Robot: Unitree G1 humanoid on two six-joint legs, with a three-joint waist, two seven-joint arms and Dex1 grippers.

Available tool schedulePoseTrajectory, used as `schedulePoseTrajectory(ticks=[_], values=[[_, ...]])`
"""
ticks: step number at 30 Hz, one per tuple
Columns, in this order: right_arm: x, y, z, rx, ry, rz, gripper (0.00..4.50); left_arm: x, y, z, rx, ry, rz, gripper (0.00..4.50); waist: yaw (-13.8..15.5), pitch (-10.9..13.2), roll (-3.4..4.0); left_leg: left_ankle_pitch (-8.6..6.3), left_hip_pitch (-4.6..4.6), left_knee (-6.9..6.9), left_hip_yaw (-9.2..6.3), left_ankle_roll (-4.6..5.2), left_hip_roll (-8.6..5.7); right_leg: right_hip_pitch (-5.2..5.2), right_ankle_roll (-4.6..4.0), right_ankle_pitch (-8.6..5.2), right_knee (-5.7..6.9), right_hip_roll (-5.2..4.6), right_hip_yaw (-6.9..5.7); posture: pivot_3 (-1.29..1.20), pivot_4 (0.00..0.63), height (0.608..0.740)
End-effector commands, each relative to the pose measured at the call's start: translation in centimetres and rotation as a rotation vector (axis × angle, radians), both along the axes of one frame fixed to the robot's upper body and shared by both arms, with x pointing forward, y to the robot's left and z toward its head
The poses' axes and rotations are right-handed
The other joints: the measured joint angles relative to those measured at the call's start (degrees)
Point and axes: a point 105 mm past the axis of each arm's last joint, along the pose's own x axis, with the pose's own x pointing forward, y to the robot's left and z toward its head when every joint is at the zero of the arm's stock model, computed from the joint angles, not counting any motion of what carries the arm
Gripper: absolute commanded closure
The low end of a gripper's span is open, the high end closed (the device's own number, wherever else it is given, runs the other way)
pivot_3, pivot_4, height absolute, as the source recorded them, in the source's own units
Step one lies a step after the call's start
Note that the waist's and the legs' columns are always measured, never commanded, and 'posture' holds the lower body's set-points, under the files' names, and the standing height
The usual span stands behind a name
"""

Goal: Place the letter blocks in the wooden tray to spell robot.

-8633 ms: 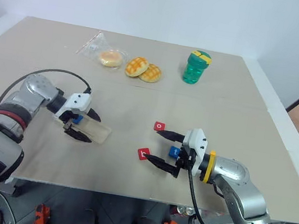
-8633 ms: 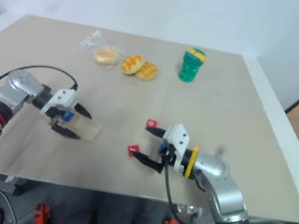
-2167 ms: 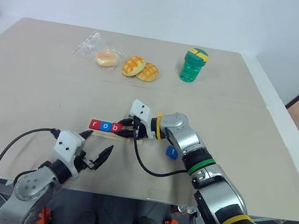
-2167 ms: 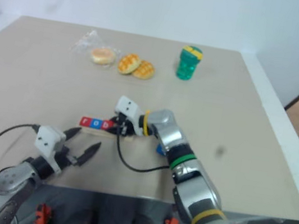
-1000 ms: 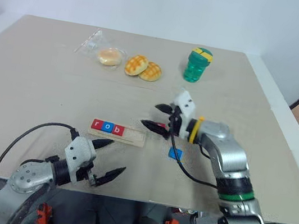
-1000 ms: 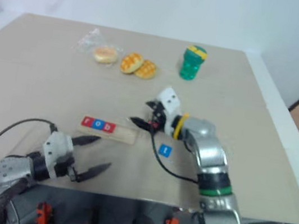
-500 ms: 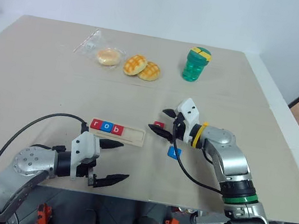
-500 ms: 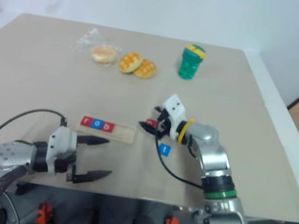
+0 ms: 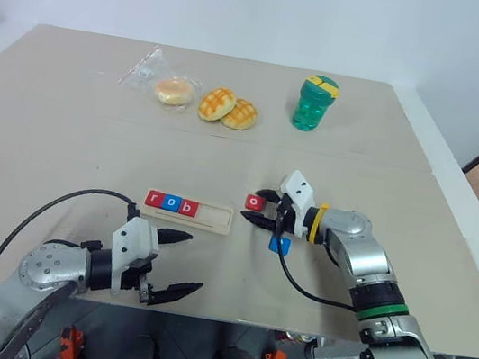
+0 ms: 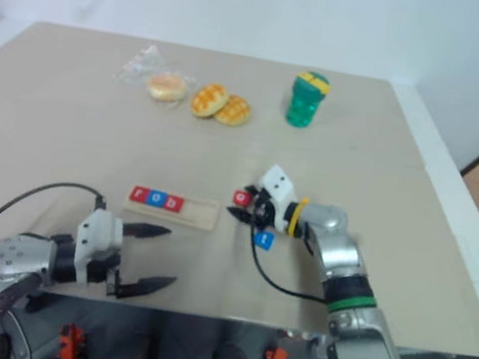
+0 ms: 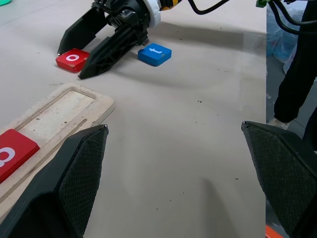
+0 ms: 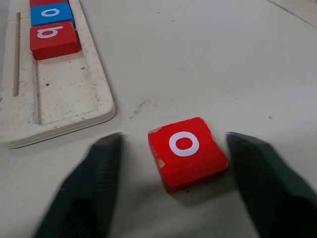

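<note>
— While the right claw (image 9: 258,208) straddles the red "o" block (image 12: 187,152) on the tabletop (image 9: 63,142), are its fingers on it?

— No; they stand apart from its sides. The wooden tray (image 9: 187,211) holds r, o, b; the blue "t" block (image 11: 154,53) lies beside the claw.

— Left claw (image 9: 179,263)?

— Spread wide, holding nothing, near the tray.

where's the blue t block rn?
In the head views the blue t block lies flat on the table, right of the wooden tray, just nearer the robot than the red o block and under the right gripper.
</note>
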Motion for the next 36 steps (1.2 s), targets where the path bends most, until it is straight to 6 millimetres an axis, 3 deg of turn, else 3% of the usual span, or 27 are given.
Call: schedulePoseTrajectory(ticks=[1,3,8,11,14,16,19,22,27,36], values=[[0.1,0.5,1.4,0.017,-0.042,0.023,2.96,-0.4,-0.4,0.7,-0.01,-0.044,-0.009,0.0,0.0,0.0,0.0,0.0,0.0,0.0,0.01,0.0,0.0,0.0,0.0,0.0,0.0,0.0,0.01,0.0,0.15,0.74],[-0.1,0.6,1.4,0.014,-0.038,0.025,3.32,-0.4,-0.4,0.6,-0.01,-0.039,-0.003,0.0,0.0,0.0,0.0,0.0,0.0,0.0,0.01,0.0,0.0,0.0,0.01,0.0,0.0,0.0,0.01,0.0,0.15,0.74],[-0.3,0.0,1.2,-0.005,-0.034,0.017,3.32,-0.2,-0.3,0.6,-0.017,-0.036,0.013,0.0,0.0,0.0,0.0,0.0,0.0,0.0,0.0,0.0,0.0,0.0,0.0,0.0,0.0,0.0,0.01,0.0,0.15,0.74],[-0.1,0.0,2.4,0.017,-0.063,0.003,3.32,0.9,0.6,0.6,-0.032,-0.064,0.109,0.0,0.0,0.0,0.0,0.0,0.0,0.0,0.01,0.0,-0.01,0.01,0.01,0.0,0.0,-0.01,0.01,0.0,0.15,0.74],[-1.0,3.1,5.2,0.059,-0.099,0.126,3.32,3.4,2.8,0.9,-0.096,-0.077,0.353,0.0,-0.1,0.0,0.02,0.0,0.0,0.01,0.03,0.0,0.0,0.0,0.02,0.01,0.0,-0.01,0.03,0.0,0.15,0.74],[-1.9,4.9,6.0,0.064,-0.101,0.201,3.32,4.2,3.6,1.1,-0.13,-0.076,0.445,0.0,-0.1,0.0,0.02,0.0,0.01,0.03,0.04,0.0,0.05,-0.02,0.0,0.06,0.02,0.05,0.05,0.0,0.15,0.74],[-3.3,7.7,5.2,0.024,-0.079,0.317,3.32,4.2,3.6,0.8,-0.145,-0.063,0.477,0.0,-0.1,0.0,0.04,0.0,0.03,0.06,-0.02,0.0,0.17,-0.01,-0.05,0.11,0.04,0.18,0.02,0.0,0.15,0.74],[-3.8,8.7,4.1,-0.013,-0.058,0.36,3.32,4.1,3.5,0.8,-0.152,-0.058,0.484,0.0,0.1,0.0,0.0,0.0,0.05,0.06,-0.08,0.0,0.22,0.03,-0.05,0.11,0.05,0.23,-0.03,0.0,0.15,0.74],[-3.7,8.8,2.4,-0.078,-0.035,0.388,3.32,4.2,3.4,1.5,-0.21,-0.057,0.512,0.0,0.2,0.0,0.0,0.02,-0.04,0.14,-0.1,-0.04,-0.08,0.07,-0.27,0.28,0.03,-0.12,-0.09,0.0,0.15,0.74],[-2.4,8.5,2.0,-0.084,-0.042,0.356,3.32,3.5,2.8,1.5,-0.216,-0.053,0.499,0.0,0.1,0.0,0.0,0.02,-0.03,0.16,-0.07,-0.04,-0.03,0.06,-0.25,0.33,0.02,-0.01,-0.05,0.0,0.15,0.74]])
